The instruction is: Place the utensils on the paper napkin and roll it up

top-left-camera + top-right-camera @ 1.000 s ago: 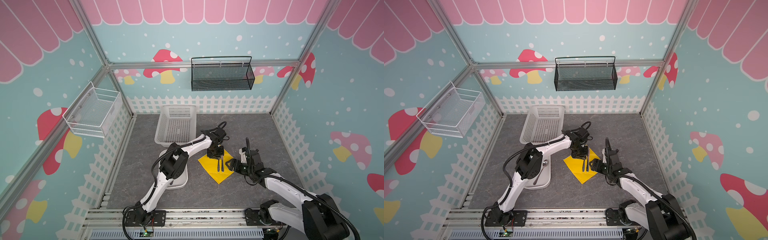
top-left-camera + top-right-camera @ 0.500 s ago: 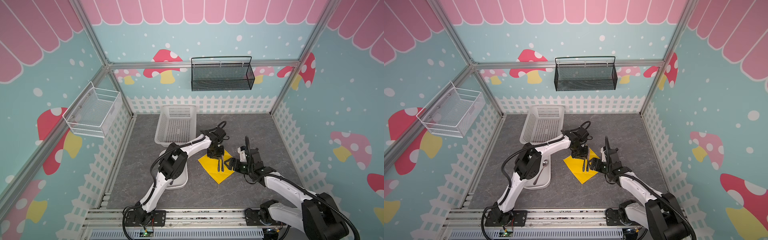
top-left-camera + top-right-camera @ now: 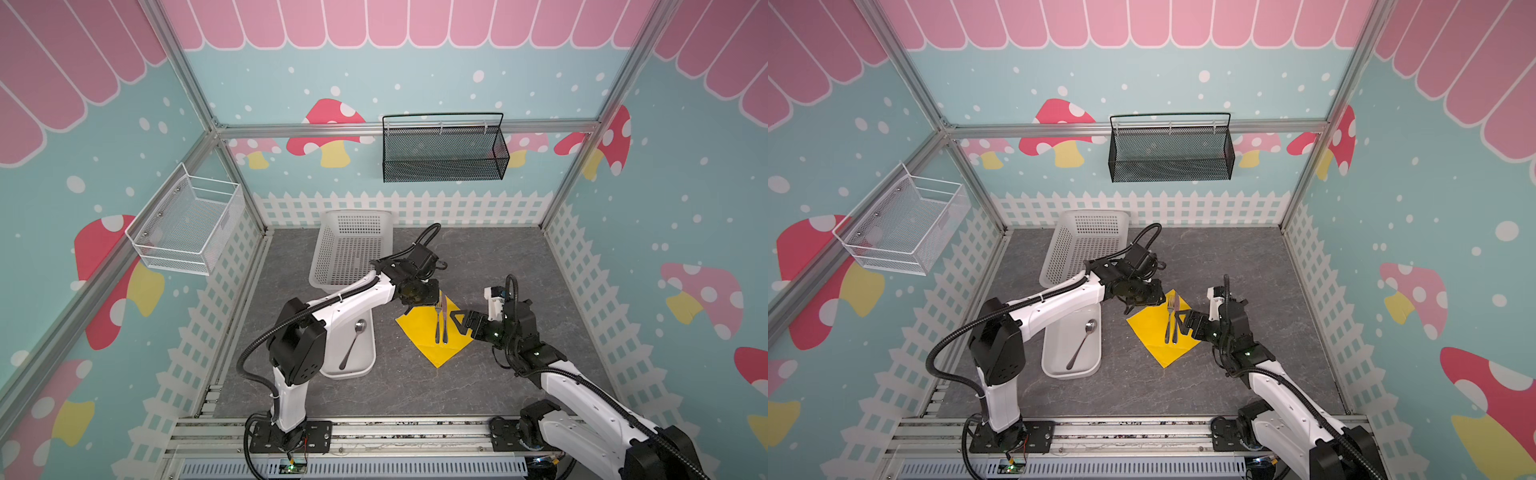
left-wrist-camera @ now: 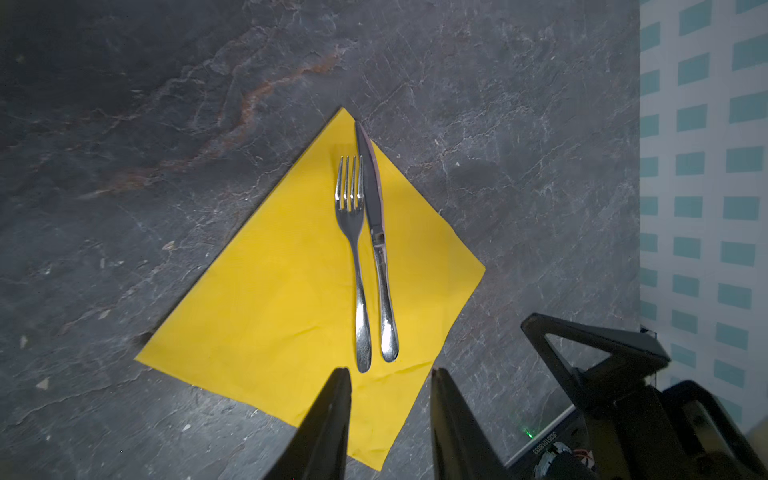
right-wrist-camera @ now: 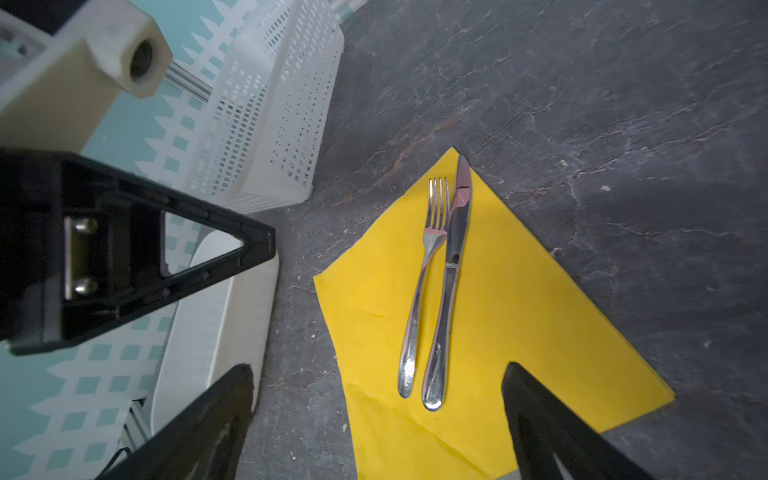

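I am working on a dark grey, stone-patterned tabletop [image 3: 478, 374] inside a booth whose pale blue walls are printed with mushrooms, pink scallops and a white picket fence [image 3: 457, 205]. A black mesh basket [image 3: 442, 153] is hanging on the far wall and a white wire basket [image 3: 187, 224] on the left wall.

The yellow napkin [image 3: 424, 328] is lying flat near the middle, turned like a diamond. The fork [image 4: 357, 266] and knife [image 4: 380, 257] are resting on it just beside each other, tips pointing far. The spoon [image 3: 351, 347] is lying in the white tray [image 3: 1059, 345] left of the napkin, with a perforated white basket [image 3: 353, 249] beyond it.

I am holding my left gripper [image 4: 390, 372] over the napkin's far left edge, fingers a little apart and empty. My right gripper [image 5: 378, 368] is hovering at the napkin's right corner, spread wide, gripping nothing.
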